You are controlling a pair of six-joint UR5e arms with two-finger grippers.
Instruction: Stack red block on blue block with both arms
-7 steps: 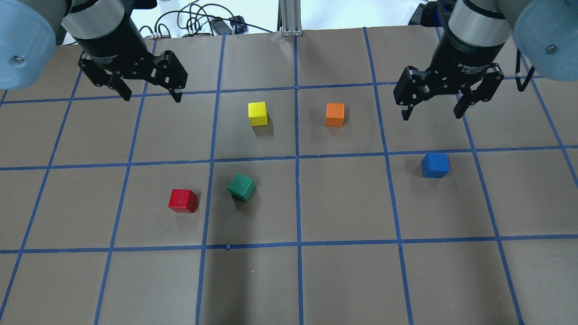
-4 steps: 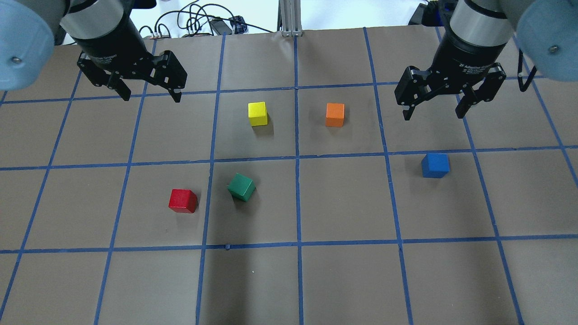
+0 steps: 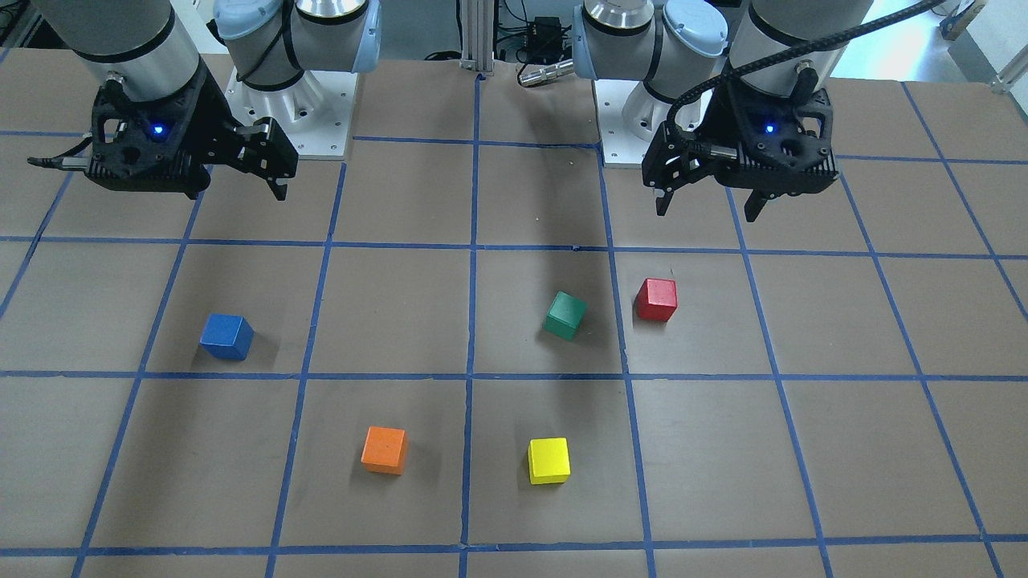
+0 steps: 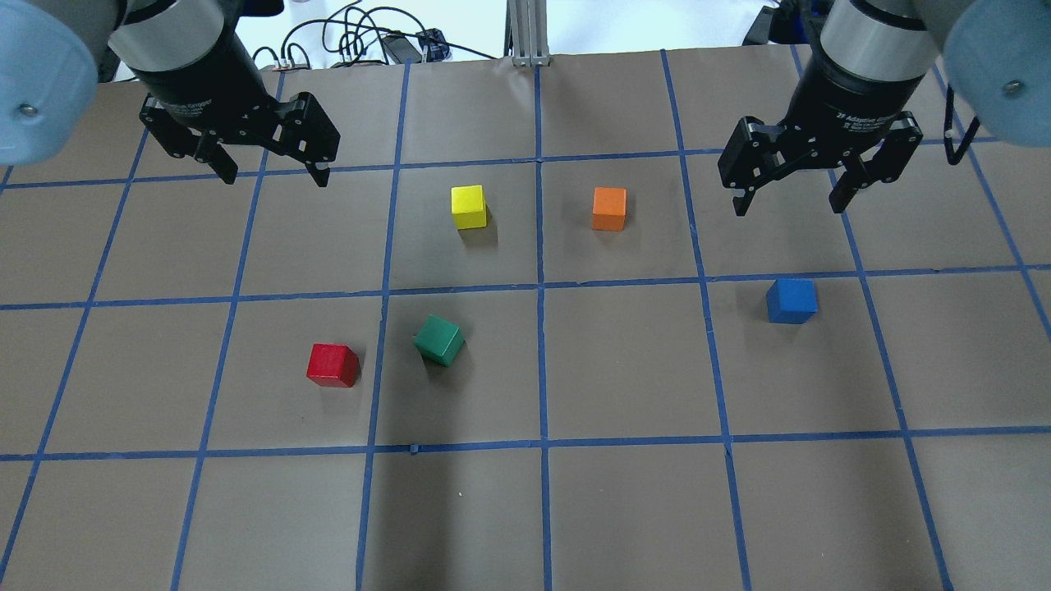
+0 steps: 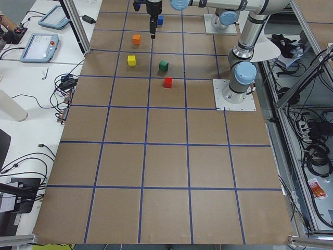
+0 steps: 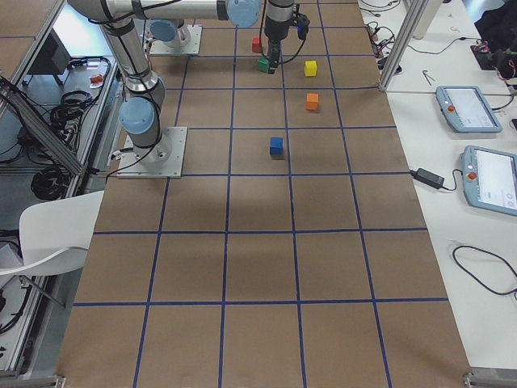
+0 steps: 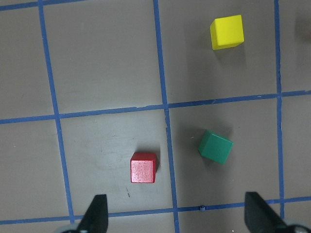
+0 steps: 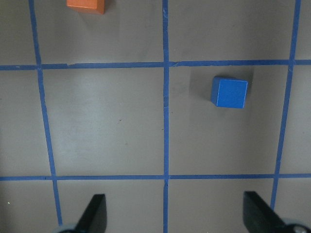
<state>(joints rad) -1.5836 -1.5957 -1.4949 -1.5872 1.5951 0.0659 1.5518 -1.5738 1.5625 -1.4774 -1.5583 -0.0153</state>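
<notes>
The red block (image 4: 332, 364) sits on the brown table, left of centre; it also shows in the front view (image 3: 656, 299) and the left wrist view (image 7: 143, 168). The blue block (image 4: 791, 300) sits on the right side, and shows in the front view (image 3: 226, 335) and the right wrist view (image 8: 230, 92). My left gripper (image 4: 274, 176) hangs open and empty above the table, well behind the red block. My right gripper (image 4: 788, 205) hangs open and empty, a little behind the blue block. In each wrist view both fingertips (image 7: 97, 216) (image 8: 95, 213) stand wide apart.
A green cube (image 4: 439, 340) lies turned, just right of the red block. A yellow cube (image 4: 469, 207) and an orange cube (image 4: 609, 208) sit mid-table, farther back. Blue tape lines grid the table. Cables (image 4: 361, 37) and a metal post (image 4: 530, 33) stand at the far edge.
My right gripper has barely moved. The left gripper has barely moved. The blocks have not moved, and both grippers stay open.
</notes>
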